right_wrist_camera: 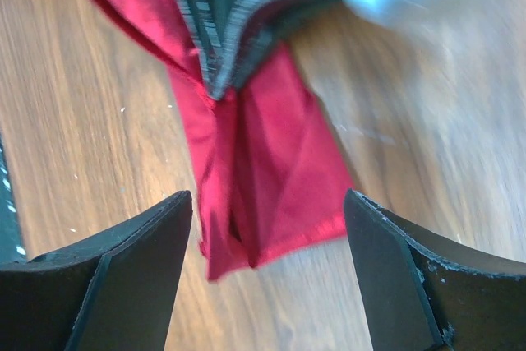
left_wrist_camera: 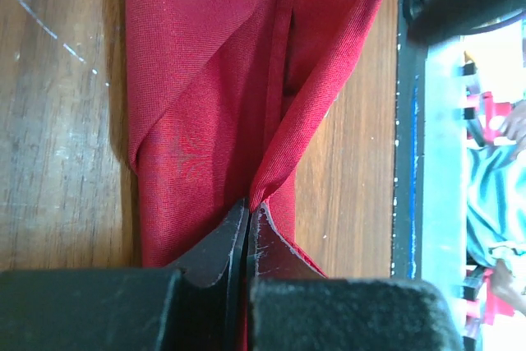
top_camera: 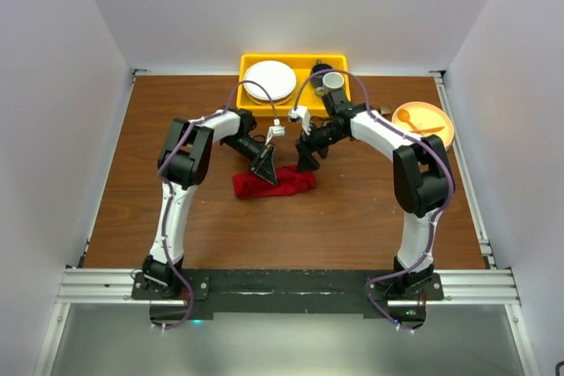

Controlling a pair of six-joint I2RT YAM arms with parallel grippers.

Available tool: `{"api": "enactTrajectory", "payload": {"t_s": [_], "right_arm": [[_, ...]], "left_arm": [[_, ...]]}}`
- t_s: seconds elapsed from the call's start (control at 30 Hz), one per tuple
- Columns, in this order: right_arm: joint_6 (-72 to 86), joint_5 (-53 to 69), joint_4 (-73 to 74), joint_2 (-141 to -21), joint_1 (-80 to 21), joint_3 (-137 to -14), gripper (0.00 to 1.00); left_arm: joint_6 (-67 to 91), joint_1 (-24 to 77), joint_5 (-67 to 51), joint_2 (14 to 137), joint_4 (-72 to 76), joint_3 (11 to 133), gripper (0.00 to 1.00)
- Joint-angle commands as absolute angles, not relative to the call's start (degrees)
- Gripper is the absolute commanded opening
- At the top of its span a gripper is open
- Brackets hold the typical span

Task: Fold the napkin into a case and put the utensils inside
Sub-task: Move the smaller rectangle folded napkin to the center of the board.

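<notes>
Both arms reach inward from their bases with elbows raised and wrists angled down, meeting over the middle of the wooden table (top_camera: 176, 217). The left gripper (top_camera: 267, 167) points down onto the red napkin (top_camera: 273, 186), its jaws pressed together on a raised fold of the cloth. The right gripper (top_camera: 307, 158) hangs just beside it over the napkin's right end, jaws spread wide and gripping nothing. The napkin lies folded lengthwise on the table, in front of the yellow tray (top_camera: 295, 57).

A robotics lab's test cell — plain white panels (top_camera: 53, 147) wall in the wooden worktop (top_camera: 352, 226) on three sides, and an aluminium rail (top_camera: 97, 286) along its near edge carries the left arm (top_camera: 181, 165) and right arm (top_camera: 421, 178), bolted side by side.
</notes>
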State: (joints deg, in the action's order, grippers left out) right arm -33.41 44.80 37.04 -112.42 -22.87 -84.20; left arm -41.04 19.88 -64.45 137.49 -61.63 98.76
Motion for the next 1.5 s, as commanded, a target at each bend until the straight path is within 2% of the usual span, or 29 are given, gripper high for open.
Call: {"api": "enactTrajectory", "payload": {"t_s": [0.0,0.53,0.6,0.67,0.7,0.77,0.8,0.9,1.07,1.2,1.47], "right_arm": [[-44.29,47.98,38.06,-109.69,-25.13,-83.41,0.79],[-55.02,48.08,45.35,-115.22,-26.72,-85.87,0.72],[-55.11,47.46,45.00,-115.66,-26.72,-85.78,0.68],[-54.41,46.32,43.78,-116.01,-26.81,-85.87,0.62],[-53.62,46.06,43.25,-116.62,-26.63,-86.30,0.52],[-52.22,45.97,43.15,-117.24,-26.63,-87.10,0.40],[-51.69,46.14,42.98,-117.42,-26.63,-87.80,0.30],[-48.35,47.11,42.28,-118.21,-26.37,-89.12,0.18],[-41.58,48.07,43.24,-122.25,-26.02,-92.10,0.10],[-37.54,48.08,43.86,-124.19,-25.75,-92.46,0.08],[-31.55,47.46,45.17,-127.18,-25.40,-93.08,0.07]], "left_arm": [[-42.36,18.63,-58.36,141.06,-60.91,100.02,0.00],[-42.19,17.93,-58.54,142.65,-61.44,101.69,0.00],[-42.19,17.84,-58.62,142.65,-61.44,101.69,0.00],[-42.36,17.84,-58.62,142.65,-61.44,101.60,0.00],[-42.36,17.84,-58.45,142.65,-61.44,101.60,0.00],[-42.63,17.84,-58.19,142.56,-61.35,101.43,0.00],[-42.71,17.75,-58.10,142.56,-61.43,101.43,0.00],[-42.89,17.75,-57.83,142.38,-61.26,101.25,0.00],[-43.07,17.67,-57.92,142.21,-60.82,100.90,0.00],[-42.37,16.88,-59.41,141.07,-59.33,99.15,0.00],[-37.89,13.19,-68.28,134.22,-51.34,93.61,0.34]]}}
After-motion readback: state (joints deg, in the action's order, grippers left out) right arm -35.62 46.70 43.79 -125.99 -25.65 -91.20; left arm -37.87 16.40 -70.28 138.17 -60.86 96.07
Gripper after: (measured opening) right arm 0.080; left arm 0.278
